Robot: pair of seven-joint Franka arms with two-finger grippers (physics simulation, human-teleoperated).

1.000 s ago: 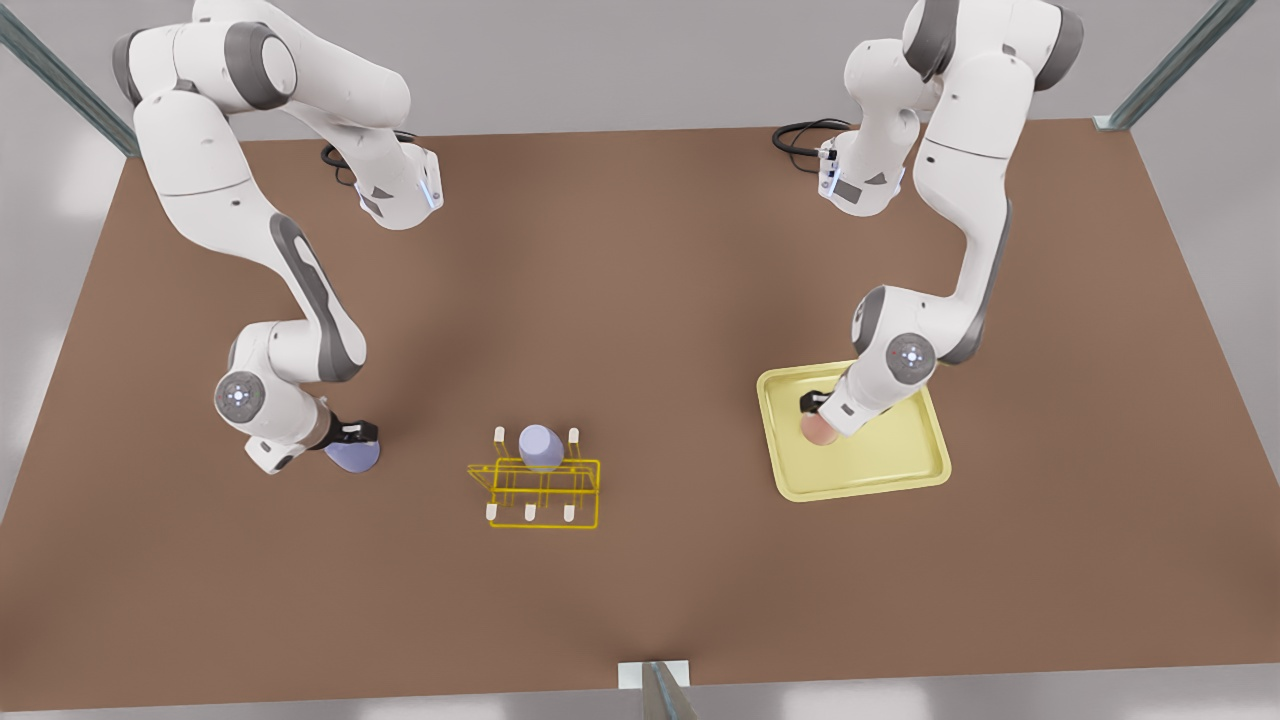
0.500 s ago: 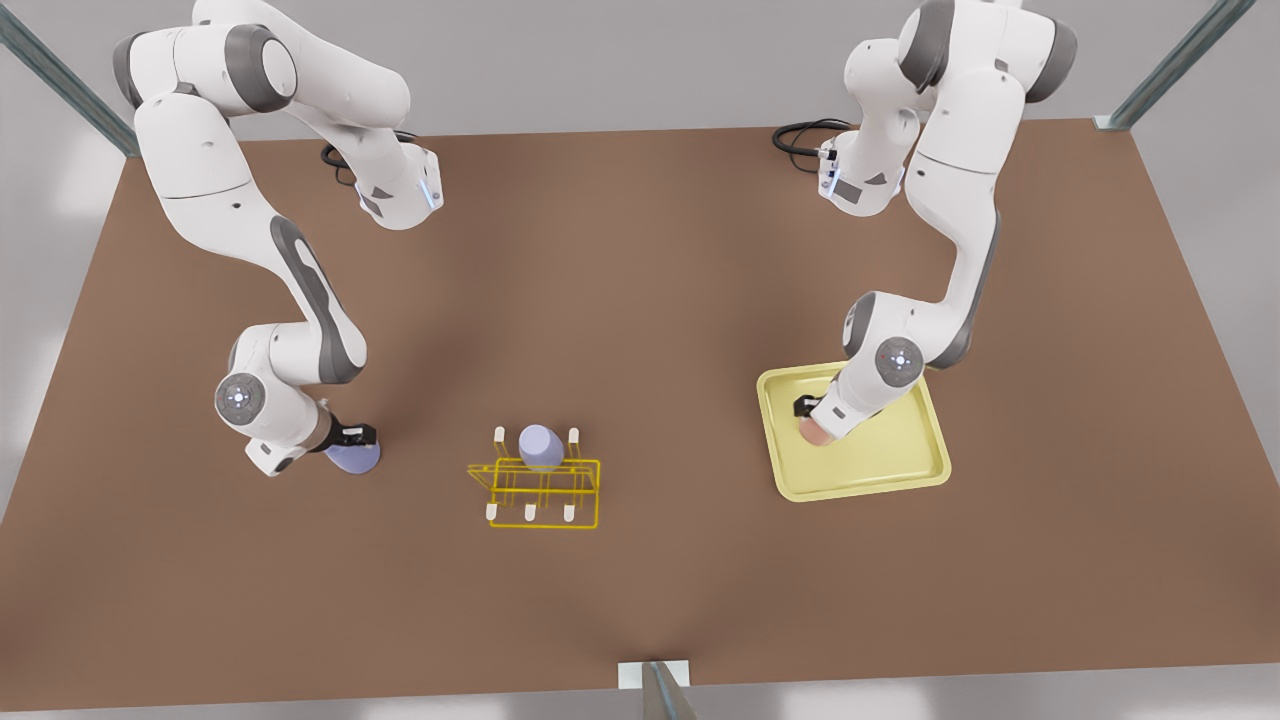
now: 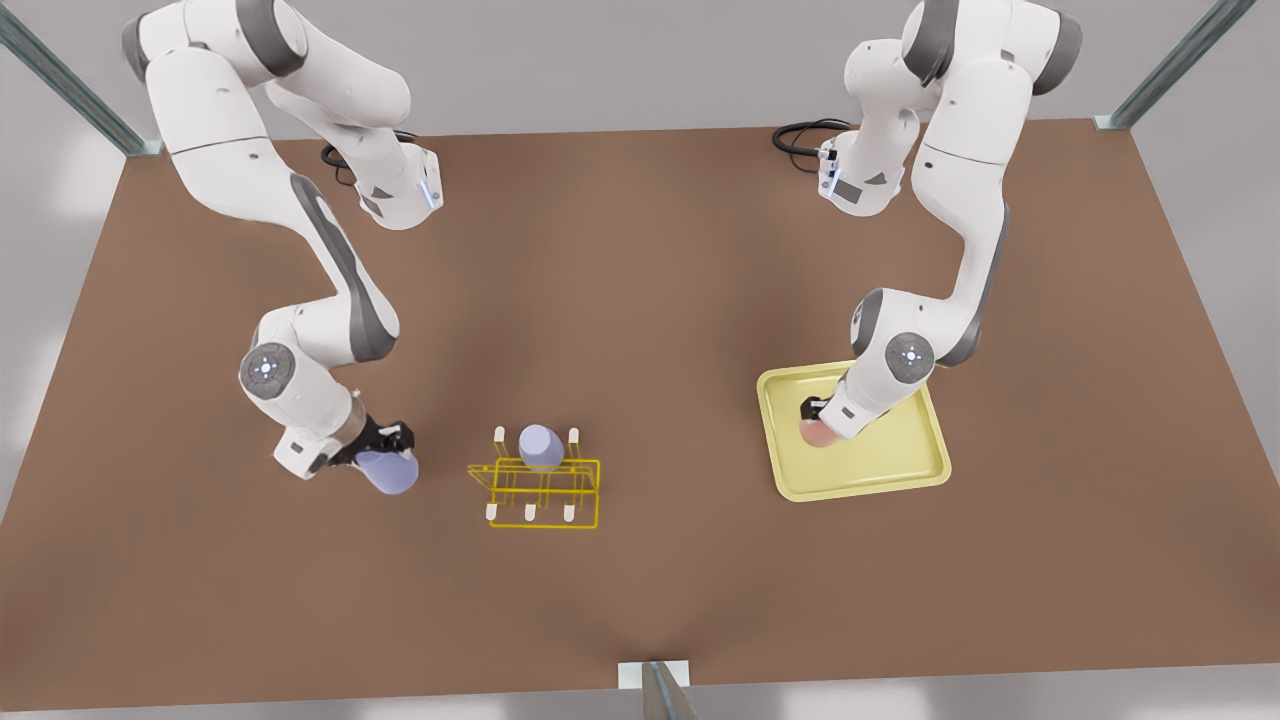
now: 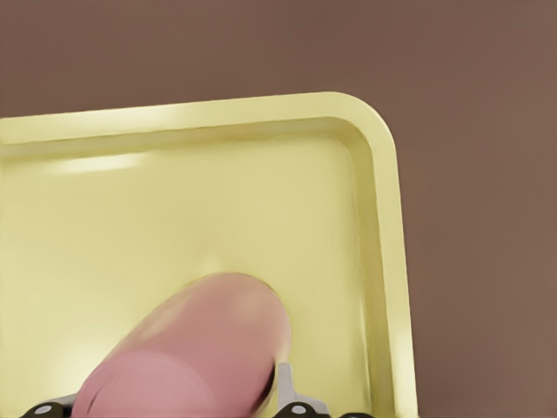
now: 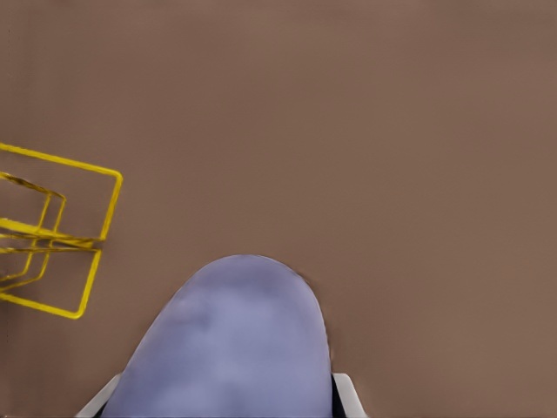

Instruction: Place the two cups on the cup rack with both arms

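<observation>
My right gripper (image 3: 392,447) is clamped around a lavender cup (image 3: 388,470), which rides tilted above the brown table (image 3: 640,300); on my right wrist feed the cup (image 5: 231,348) sits between the two pale fingertips (image 5: 346,389). From that cup, the cup rack (image 3: 540,490) lies at about three o'clock in the front view, near but apart. A second lavender cup (image 3: 541,447) sits upside down on a peg in the rack's far row, with bare white-tipped pegs either side and along the near row.

My left gripper (image 3: 815,412) is down inside the yellow tray (image 3: 900,470), at the front view's right, with its fingers set on either side of the pink cup (image 3: 819,432). On my left wrist feed the pink cup (image 4: 196,353) sits between the finger bases, over the tray floor (image 4: 174,218). I cannot tell whether the fingers are pressing it. The tray lies at three o'clock from the rack, well apart.
</observation>
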